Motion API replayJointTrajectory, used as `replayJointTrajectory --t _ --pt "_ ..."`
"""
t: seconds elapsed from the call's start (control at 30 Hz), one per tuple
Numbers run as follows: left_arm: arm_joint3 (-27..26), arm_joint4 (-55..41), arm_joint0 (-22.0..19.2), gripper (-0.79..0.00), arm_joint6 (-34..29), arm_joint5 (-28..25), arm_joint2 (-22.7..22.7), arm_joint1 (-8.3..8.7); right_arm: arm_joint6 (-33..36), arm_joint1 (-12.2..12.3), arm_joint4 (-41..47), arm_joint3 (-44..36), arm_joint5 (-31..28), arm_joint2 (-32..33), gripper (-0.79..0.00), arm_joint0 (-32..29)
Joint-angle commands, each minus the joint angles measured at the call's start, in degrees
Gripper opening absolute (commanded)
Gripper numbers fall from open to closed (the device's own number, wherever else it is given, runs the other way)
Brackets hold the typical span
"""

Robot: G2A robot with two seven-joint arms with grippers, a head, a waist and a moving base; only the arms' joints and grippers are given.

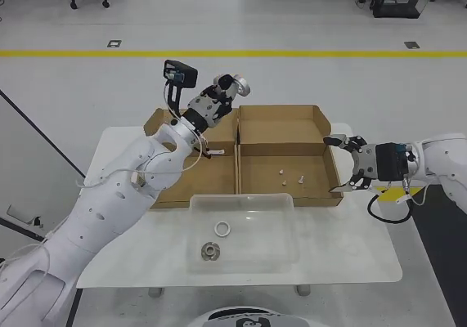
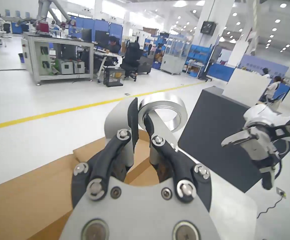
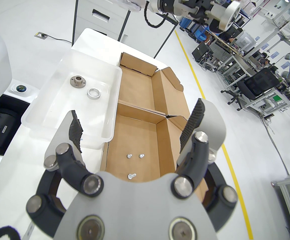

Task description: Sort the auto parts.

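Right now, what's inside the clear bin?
A flanged hub and a ring lie apart in the bin. No part of its floor is covered in the top view.

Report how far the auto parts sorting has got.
Done: three small bolts lie in the cardboard box near the right gripper, which is open and empty. In hand: the left gripper is shut on a large metal ring, held up in the air. Left: a flanged hub and a small ring wait in the clear bin.
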Motion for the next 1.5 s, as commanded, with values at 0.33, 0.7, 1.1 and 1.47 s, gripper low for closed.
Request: replayJointTrajectory --t 0.33,0.7,1.1,1.47 --pt "8.1 10.2 -6.3 -0.785 -12.8 1.1 3.1 -2.53 0.0 0.0 0.0 0.0 0.0 0.0 0.0 0.0" --pt "16.3 21.5 -11.3 -0.785 -29.4 -6.5 6.7 -3.92 0.0 0.0 0.0 0.0 0.0 0.0 0.0 0.0" --pt "19.3 24.2 -12.6 -0.785 -44.2 -14.7 9.3 -5.35 0.0 0.0 0.0 0.0 0.0 0.0 0.0 0.0" --pt "25.5 21.8 -15.5 -0.785 -54.8 -21.2 12.5 -7.92 0.0 0.0 0.0 0.0 0.0 0.0 0.0 0.0"
